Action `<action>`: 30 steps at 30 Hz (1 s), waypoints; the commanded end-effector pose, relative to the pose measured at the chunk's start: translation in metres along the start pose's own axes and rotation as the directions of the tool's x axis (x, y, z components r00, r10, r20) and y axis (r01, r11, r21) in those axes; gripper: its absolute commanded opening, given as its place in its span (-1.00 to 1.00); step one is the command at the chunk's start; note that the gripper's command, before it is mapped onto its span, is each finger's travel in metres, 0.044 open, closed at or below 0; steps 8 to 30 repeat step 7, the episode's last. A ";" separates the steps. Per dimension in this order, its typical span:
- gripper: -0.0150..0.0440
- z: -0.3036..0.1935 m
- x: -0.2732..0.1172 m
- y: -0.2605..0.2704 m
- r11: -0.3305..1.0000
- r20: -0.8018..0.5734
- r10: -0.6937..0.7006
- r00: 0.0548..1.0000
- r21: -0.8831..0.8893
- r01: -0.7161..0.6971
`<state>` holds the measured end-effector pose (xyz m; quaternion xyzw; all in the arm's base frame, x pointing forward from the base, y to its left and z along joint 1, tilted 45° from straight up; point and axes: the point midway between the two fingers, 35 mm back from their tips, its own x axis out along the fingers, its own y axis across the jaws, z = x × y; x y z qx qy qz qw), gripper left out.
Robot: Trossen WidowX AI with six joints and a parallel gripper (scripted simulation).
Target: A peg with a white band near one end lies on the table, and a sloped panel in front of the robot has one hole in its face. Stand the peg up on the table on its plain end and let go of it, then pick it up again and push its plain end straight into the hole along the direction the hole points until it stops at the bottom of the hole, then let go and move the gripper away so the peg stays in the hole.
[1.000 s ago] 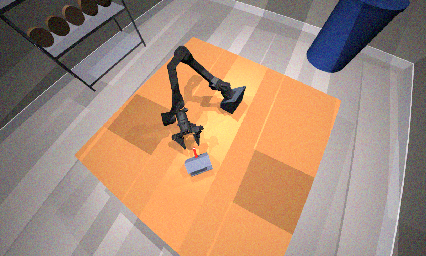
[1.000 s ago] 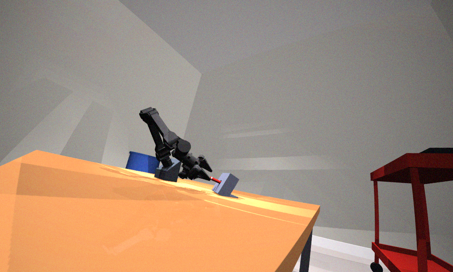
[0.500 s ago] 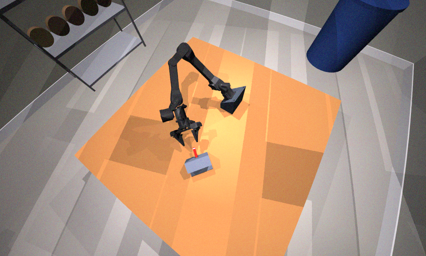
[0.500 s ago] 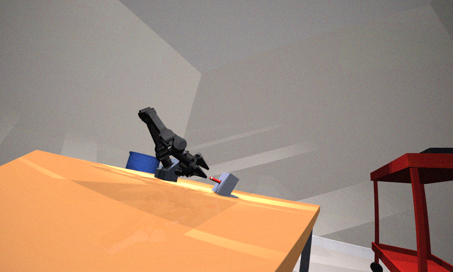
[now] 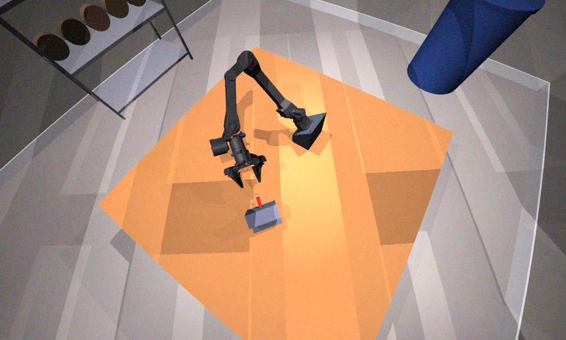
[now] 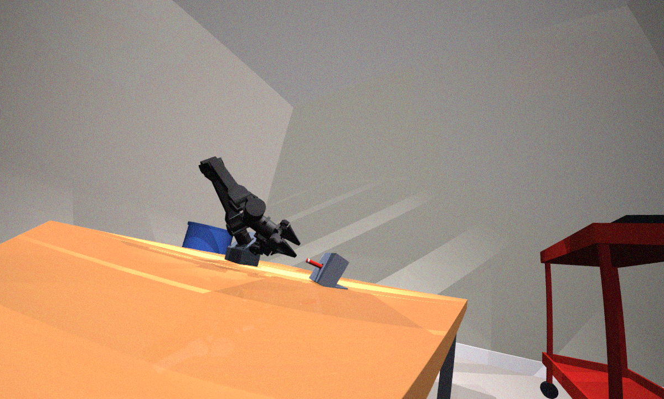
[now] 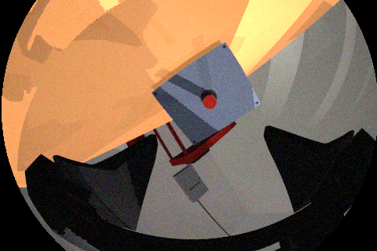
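The red peg [image 5: 258, 201] [image 6: 314, 262] [image 7: 210, 102] sticks out of the hole in the face of the blue-grey sloped panel [image 5: 264, 216] [image 6: 332, 270] [image 7: 232, 74]. Its white-banded end is outward, on the side toward the arm. The peg's inner end is hidden in the panel, so its depth cannot be seen. My gripper [image 5: 251, 185] [image 6: 298, 250] [image 7: 213, 136] is wide open and empty. It stands back from the peg's outer end, with a visible gap in the top and exterior views. In the wrist view the peg's red end faces the camera, above the space between the fingers.
The panel stands on the orange table [image 5: 310, 270] [image 6: 175, 317]. The arm's dark base [image 5: 308, 136] [image 6: 242, 255] is behind the gripper. Off the table are a blue bin [image 5: 466, 46] [image 6: 206, 238], a shelf [image 5: 141, 80] and a red cart [image 6: 611, 243] [image 7: 208, 145].
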<state>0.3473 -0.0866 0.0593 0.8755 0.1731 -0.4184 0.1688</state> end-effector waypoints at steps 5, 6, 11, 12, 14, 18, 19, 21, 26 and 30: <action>1.00 -0.003 -0.008 -0.001 1.000 -0.004 0.000 1.000 -0.002 0.000; 1.00 -0.004 -0.009 -0.002 1.000 -0.004 0.000 1.000 -0.002 0.000; 1.00 -0.005 -0.010 -0.002 1.000 -0.004 0.000 1.000 -0.002 0.000; 1.00 -0.005 -0.010 -0.002 1.000 -0.004 0.000 1.000 -0.002 0.000; 1.00 -0.005 -0.010 -0.002 1.000 -0.004 0.000 1.000 -0.002 0.000; 1.00 -0.005 -0.010 -0.002 1.000 -0.004 0.000 1.000 -0.002 0.000; 1.00 -0.005 -0.010 -0.002 1.000 -0.004 0.000 1.000 -0.002 0.000; 1.00 -0.005 -0.010 -0.002 1.000 -0.004 0.000 1.000 -0.002 0.000; 1.00 -0.005 -0.010 -0.002 1.000 -0.004 0.000 1.000 -0.002 0.000; 1.00 -0.005 -0.010 -0.002 1.000 -0.004 0.000 1.000 -0.002 0.000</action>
